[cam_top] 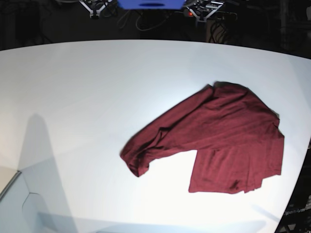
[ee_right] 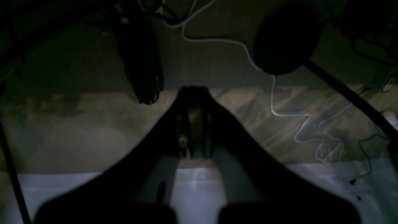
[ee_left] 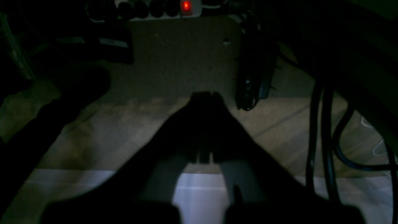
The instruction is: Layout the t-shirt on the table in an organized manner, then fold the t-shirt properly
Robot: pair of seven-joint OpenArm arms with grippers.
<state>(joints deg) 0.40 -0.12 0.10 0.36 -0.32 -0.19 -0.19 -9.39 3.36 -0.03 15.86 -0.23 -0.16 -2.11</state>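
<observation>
The dark maroon t-shirt [cam_top: 228, 131] lies rumpled on the white table [cam_top: 73, 97], right of the middle in the base view. One bunched end reaches left toward the centre, and a flatter panel lies at the lower right near the table's edge. Neither gripper touches it. My left gripper [ee_left: 205, 95] appears in its own wrist view as a dark silhouette over a dim floor, fingertips together, nothing between them. My right gripper [ee_right: 192, 91] looks the same in its wrist view, shut and empty. The shirt is absent from both wrist views.
Beyond the table's far edge are arm parts at top left [cam_top: 97, 7] and top right [cam_top: 204, 9] beside a blue block [cam_top: 150, 4]. On the floor below are a power strip with a red light [ee_left: 186, 5], black cables [ee_left: 323, 137] and a white cable [ee_right: 273, 102].
</observation>
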